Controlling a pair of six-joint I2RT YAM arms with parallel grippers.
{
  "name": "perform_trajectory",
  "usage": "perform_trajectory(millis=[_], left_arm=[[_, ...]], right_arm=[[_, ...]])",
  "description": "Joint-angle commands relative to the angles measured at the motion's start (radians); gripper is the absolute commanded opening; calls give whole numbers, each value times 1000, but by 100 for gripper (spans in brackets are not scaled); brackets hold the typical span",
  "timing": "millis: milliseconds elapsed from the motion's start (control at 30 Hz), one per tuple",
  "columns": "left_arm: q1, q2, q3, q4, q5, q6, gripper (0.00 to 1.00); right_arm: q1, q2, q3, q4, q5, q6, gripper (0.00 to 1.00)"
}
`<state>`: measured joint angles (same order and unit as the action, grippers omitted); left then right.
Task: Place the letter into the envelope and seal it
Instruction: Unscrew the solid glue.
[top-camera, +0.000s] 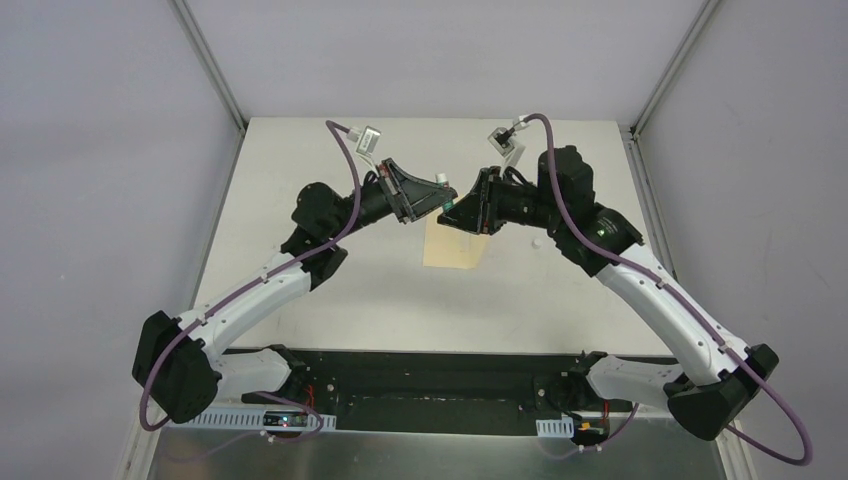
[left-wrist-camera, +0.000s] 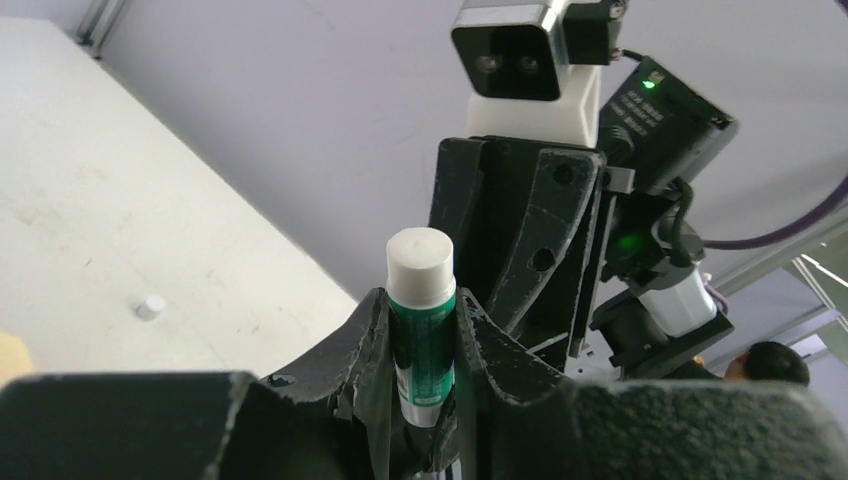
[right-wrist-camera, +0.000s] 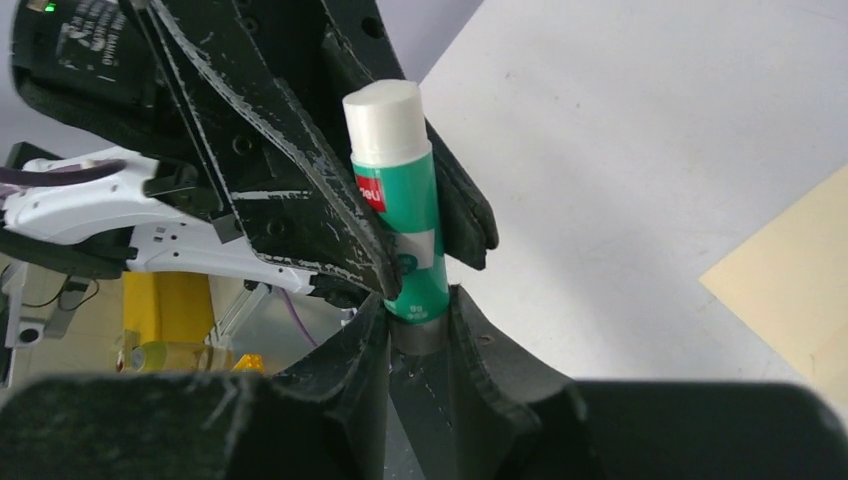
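Observation:
A green glue stick (left-wrist-camera: 424, 335) with a white top is held in the air between both arms. My left gripper (left-wrist-camera: 422, 298) is shut on its green body. My right gripper (right-wrist-camera: 415, 300) is shut on the stick's grey bottom end (right-wrist-camera: 420, 330), facing the left gripper. In the top view the glue stick (top-camera: 447, 204) hangs above the far end of the tan envelope (top-camera: 455, 248), which lies flat on the table; one corner of the envelope (right-wrist-camera: 790, 280) shows in the right wrist view. The letter is not in view as a separate sheet.
A small white cap (top-camera: 538, 243) lies on the table right of the envelope, under the right arm; the same cap (left-wrist-camera: 150, 306) shows in the left wrist view. Grey walls stand round the white table (top-camera: 300, 150).

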<state>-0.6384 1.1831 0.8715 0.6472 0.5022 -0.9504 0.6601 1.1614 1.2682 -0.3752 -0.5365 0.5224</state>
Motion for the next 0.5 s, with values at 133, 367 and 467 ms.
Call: perform_trajectory(millis=[133,367,467], left_arm=[[-2,-39,108,-298,-151,111,0],[-3,-11,206,-568,-344,58,0],[-3,11,244,-627,-372,32,0]], right_arm=[[45,-52,97,-94,324,-78,51],[232,-45,128,-175,735,-216,64],[278,-28,131,-178,859,-267,64]])
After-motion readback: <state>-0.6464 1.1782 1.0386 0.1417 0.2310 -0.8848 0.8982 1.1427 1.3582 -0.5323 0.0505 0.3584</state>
